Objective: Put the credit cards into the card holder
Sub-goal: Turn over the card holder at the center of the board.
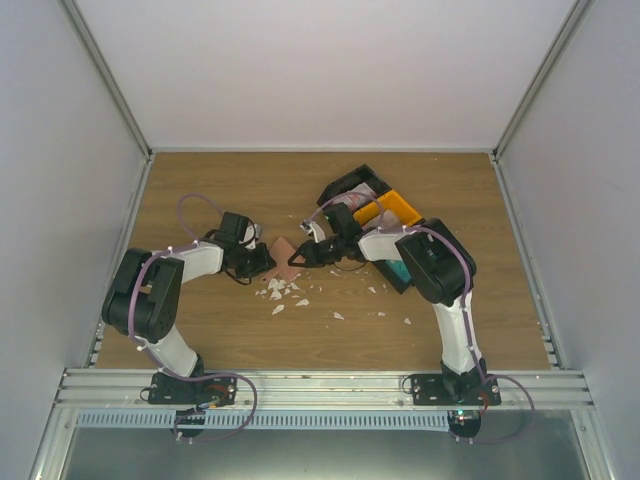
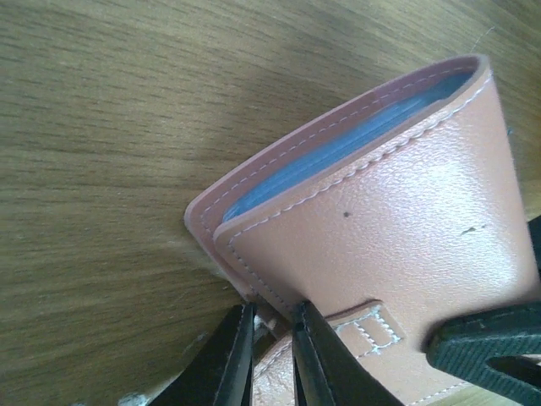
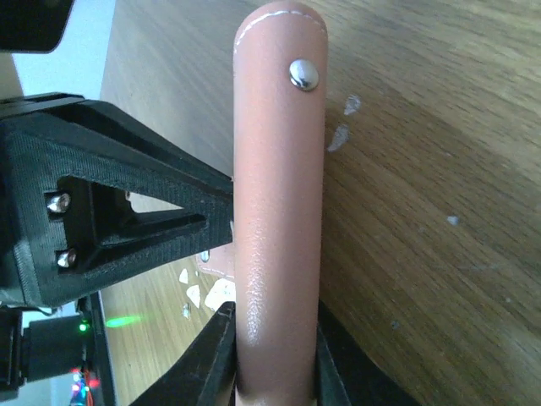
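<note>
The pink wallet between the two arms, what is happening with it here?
Both arms hold the holder at the middle of the table. The left hand pinches one edge, and the right hand clamps its folded spine. It gapes slightly, showing blue lining. No card is in either hand.

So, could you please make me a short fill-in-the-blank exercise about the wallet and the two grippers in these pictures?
1. The left gripper and the right gripper both grip the pink card holder, whose lining is ____.
2. The snap on its strap is ____ in colour.
3. White scraps lie on the ____ table.
Missing words: blue; silver; wooden.
</note>
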